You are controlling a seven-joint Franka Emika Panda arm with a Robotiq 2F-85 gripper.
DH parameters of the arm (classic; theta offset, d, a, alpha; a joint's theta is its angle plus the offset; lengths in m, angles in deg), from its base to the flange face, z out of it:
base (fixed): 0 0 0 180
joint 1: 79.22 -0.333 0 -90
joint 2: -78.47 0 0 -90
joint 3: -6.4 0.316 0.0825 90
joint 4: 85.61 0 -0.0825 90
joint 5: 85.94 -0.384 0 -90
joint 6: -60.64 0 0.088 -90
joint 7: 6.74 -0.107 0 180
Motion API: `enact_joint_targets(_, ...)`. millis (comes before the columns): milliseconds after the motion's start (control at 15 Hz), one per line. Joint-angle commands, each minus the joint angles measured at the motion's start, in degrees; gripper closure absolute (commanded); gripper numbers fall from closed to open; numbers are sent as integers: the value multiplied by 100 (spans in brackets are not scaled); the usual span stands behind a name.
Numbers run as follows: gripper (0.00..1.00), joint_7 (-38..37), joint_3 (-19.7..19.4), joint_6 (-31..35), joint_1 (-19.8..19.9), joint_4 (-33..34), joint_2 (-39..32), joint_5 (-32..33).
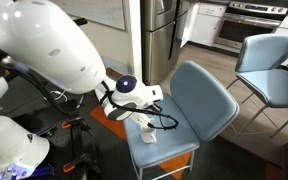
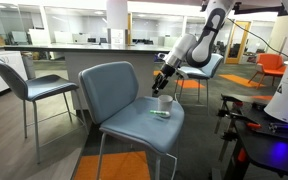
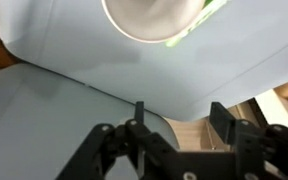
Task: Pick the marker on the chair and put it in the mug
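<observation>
The light blue padded chair [image 1: 199, 100] [image 2: 119, 90] holds the small white mug [image 1: 147, 131] [image 2: 165, 102] on its seat. The thin green marker [image 2: 160, 114] lies flat on the seat just in front of the mug. In the wrist view the mug [image 3: 154, 15] and a green strip of the marker [image 3: 199, 25] sit at the top edge, over the chair seat [image 3: 104, 60]. My gripper [image 1: 144, 114] [image 2: 162, 74] [image 3: 181, 118] hangs above the seat close to the mug, open and empty. In the exterior view from behind the arm I can see only a bit of the marker.
A second blue chair with thin metal legs [image 1: 272, 70] [image 2: 29, 85] stands apart. An orange chair [image 2: 272, 65] and a counter [image 2: 84, 45] are behind. Dark equipment with cables [image 2: 269, 135] sits by the robot base. A steel fridge [image 1: 159, 30] stands at the back.
</observation>
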Motion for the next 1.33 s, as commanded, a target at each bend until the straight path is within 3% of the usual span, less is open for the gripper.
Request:
enact_joint_targets(0,0,-232,-23,0,-80,-497,677,-105)
enact_joint_targets(333,0,-621,-207,-1064,-511,-363,1024,-599)
enact_joint_targets(467,0,-949,-438,-1724,-994,-294,1211,-992)
enact_joint_targets(667,0,-1595,-1307,-2579,-2306,-106,1476,-1444)
enact_joint_targets(733,0,-1954,-1698,-2837,-2836,12,1452,-1405)
enact_joint_targets(933,0,-3037,-2382,-3572,-3878,375,1168,-1232)
enact_joint_targets(1133,0,-3655,-2704,-3554,-4393,592,691,-1261)
enact_joint_targets(1267,0,-3661,-2670,-3310,-4403,760,274,-1514)
